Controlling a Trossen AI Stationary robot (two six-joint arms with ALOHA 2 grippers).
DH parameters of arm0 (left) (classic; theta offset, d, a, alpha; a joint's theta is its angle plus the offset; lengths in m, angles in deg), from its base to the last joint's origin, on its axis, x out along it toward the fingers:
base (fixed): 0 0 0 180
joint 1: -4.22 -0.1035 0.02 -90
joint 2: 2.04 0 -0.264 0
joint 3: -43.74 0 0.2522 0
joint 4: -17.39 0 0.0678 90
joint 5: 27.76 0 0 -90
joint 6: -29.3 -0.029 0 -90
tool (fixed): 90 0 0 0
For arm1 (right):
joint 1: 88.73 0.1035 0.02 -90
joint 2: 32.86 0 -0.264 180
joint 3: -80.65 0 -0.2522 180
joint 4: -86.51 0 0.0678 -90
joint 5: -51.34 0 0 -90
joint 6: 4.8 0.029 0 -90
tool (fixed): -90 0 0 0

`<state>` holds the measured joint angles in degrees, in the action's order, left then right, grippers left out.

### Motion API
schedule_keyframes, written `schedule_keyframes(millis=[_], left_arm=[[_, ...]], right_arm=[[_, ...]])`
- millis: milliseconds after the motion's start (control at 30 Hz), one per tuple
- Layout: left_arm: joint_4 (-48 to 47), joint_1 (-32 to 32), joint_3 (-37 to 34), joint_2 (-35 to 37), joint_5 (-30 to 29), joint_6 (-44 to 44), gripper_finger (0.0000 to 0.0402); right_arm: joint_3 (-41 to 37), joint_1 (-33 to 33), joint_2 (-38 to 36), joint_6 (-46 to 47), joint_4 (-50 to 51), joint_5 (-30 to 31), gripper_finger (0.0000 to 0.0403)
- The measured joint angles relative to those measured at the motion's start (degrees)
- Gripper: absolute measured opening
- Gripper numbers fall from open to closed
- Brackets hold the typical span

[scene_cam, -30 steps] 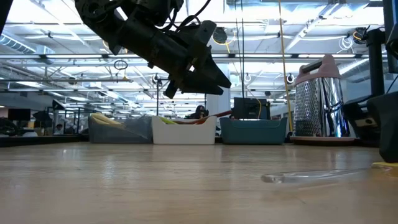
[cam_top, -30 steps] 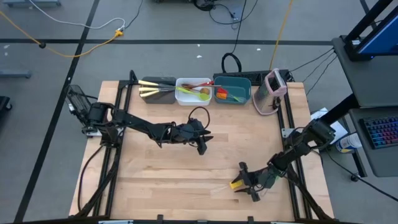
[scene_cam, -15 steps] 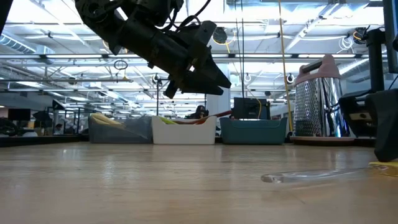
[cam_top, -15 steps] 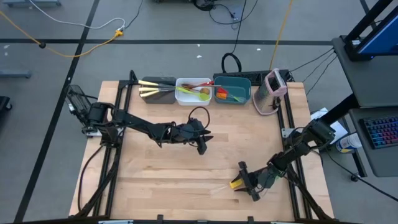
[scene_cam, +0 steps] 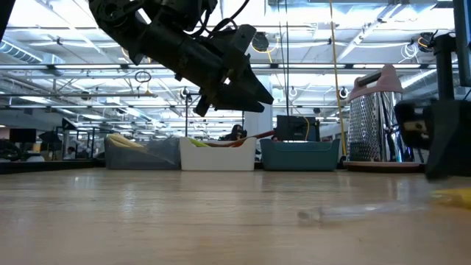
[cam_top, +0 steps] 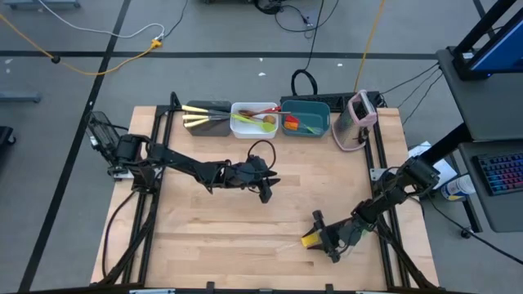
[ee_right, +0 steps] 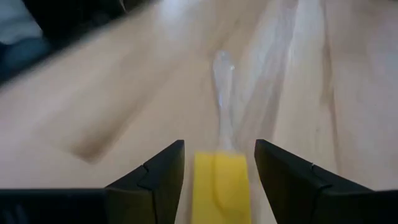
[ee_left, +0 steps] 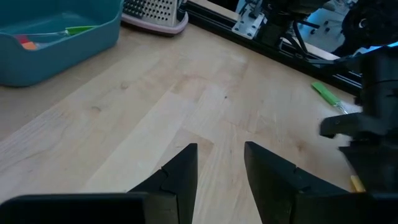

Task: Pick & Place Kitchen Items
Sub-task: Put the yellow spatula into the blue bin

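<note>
Where spatula (ee_right: 222,176) lies, right hand (ee_right: 217,163) straddling

High view looks straight down; low view looks level — both share the teal tub (cam_top: 306,119) (scene_cam: 300,155).

I note a grey floor (cam_top: 65,33) crossed by yellow cable (cam_top: 106,59), a keyboard (cam_top: 502,173) on a side desk, and bright ceiling lights (scene_cam: 66,40) beyond the table
</note>
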<state>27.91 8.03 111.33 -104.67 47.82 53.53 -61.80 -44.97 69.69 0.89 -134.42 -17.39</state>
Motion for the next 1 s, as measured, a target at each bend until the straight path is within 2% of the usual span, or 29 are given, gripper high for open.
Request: schedule_keyframes(millis=[167,367,500,1000], left_arm=[[-0.1,0.0,0.0,0.0,0.0,0.0,0.0136],[-0.2,0.1,0.0,0.0,0.0,0.2,0.0136],[-0.2,0.1,0.0,0.0,0.0,0.2,0.0136],[-0.2,0.1,0.0,0.0,0.0,0.2,0.0136]], right_arm=[[0.1,0.1,-0.1,-0.7,1.7,-0.2,0.0194],[0.2,0.1,-0.3,5.0,6.5,0.0,0.0194],[0.2,0.1,-0.3,5.4,7.5,0.0,0.0187],[0.2,0.1,-0.4,3.7,7.8,0.0,0.0085]])
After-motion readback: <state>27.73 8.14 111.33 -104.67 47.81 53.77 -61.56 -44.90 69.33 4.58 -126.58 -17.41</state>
